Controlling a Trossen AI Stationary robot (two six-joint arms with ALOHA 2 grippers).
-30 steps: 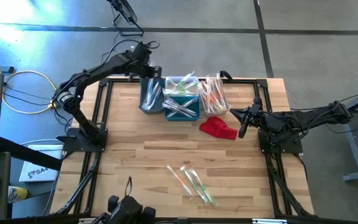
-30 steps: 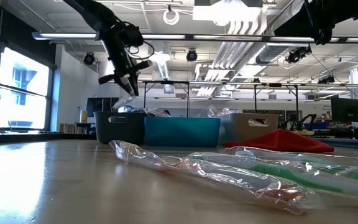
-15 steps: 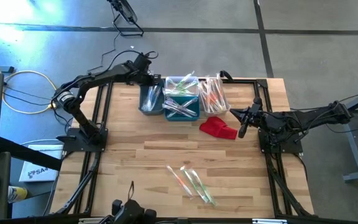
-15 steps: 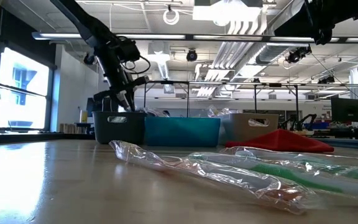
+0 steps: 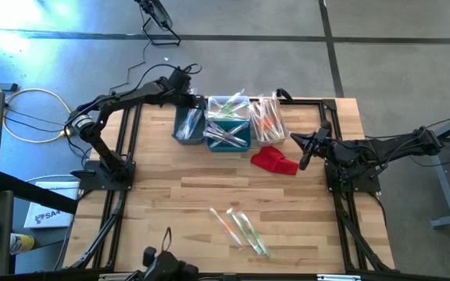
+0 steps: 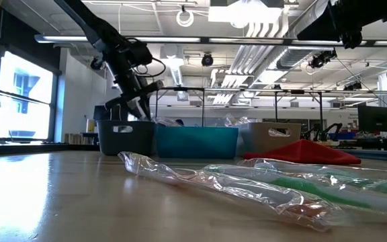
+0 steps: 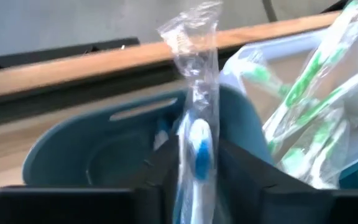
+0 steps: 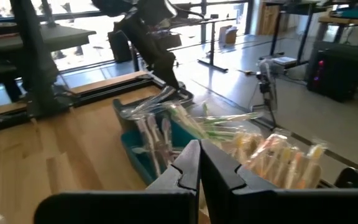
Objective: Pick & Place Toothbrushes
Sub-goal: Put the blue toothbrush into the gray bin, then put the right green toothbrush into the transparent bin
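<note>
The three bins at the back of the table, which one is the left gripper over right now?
The grey bin, leftmost in the row. The left gripper hangs over it with a blue-handled toothbrush between its fingers; the teal bin and white bin sit further right.

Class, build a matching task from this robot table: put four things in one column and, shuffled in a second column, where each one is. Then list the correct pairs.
Things
1. blue-handled wrapped toothbrush
2. red cloth
3. orange-handled wrapped toothbrushes
4. loose wrapped toothbrushes

Places
A. lying on the bare wood near the table's front edge
B. between the left gripper's fingers, above the grey bin
C. in the white bin
D. on the table just in front of the white bin

Pairs: 1-B, 2-D, 3-C, 4-A
</note>
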